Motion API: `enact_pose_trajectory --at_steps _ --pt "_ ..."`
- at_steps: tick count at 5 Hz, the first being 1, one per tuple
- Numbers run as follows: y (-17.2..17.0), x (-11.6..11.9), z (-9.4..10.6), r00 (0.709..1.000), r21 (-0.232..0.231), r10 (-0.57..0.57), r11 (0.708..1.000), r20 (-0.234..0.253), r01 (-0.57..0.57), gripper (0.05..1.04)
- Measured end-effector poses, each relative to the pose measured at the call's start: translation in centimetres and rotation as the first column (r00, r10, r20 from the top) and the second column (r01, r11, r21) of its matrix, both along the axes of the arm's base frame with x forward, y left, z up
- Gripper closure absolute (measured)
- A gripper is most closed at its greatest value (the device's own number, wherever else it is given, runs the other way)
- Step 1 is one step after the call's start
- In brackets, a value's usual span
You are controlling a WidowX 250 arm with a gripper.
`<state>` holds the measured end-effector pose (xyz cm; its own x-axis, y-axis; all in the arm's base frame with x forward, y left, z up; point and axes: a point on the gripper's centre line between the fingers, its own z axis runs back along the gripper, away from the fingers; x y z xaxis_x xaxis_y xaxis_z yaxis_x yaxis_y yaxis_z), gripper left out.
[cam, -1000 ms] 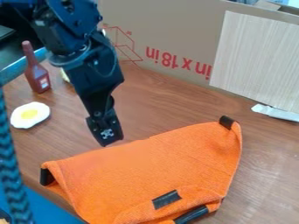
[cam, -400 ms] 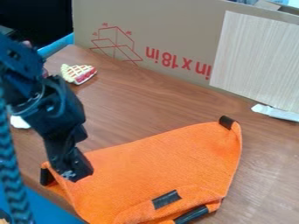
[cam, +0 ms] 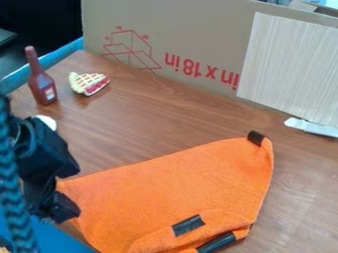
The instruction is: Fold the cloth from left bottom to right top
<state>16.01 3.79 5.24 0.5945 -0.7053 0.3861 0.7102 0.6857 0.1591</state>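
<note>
The claw (cam: 61,210) now sits lower and farther left, at the left corner of the orange cloth (cam: 172,192), covering the black tab there and most of the fried egg (cam: 47,121), while the toy pie (cam: 88,83) shows whole

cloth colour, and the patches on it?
Cloth is plain orange; the patches are black. Shows best in the current camera view.
</note>
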Motion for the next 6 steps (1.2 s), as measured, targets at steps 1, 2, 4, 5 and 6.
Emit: enact_pose_trajectory --at_steps 1,2,4,5,6 --pt "1.3 -0.8 -0.7 0.998 -0.013 -0.057 0.998 0.040 0.057 0.084" --pt "2.1 -1.4 -0.8 0.988 -0.021 -0.108 0.994 0.107 0.110 0.084" --pt "3.6 -2.5 -0.8 0.982 -0.029 -0.086 0.995 0.169 0.092 0.084" --pt "4.5 -2.6 -1.2 0.985 -0.043 -0.045 0.998 0.168 0.053 0.084" --pt "5.8 -2.3 -1.9 0.988 -0.047 0.001 0.999 0.153 0.006 0.084"
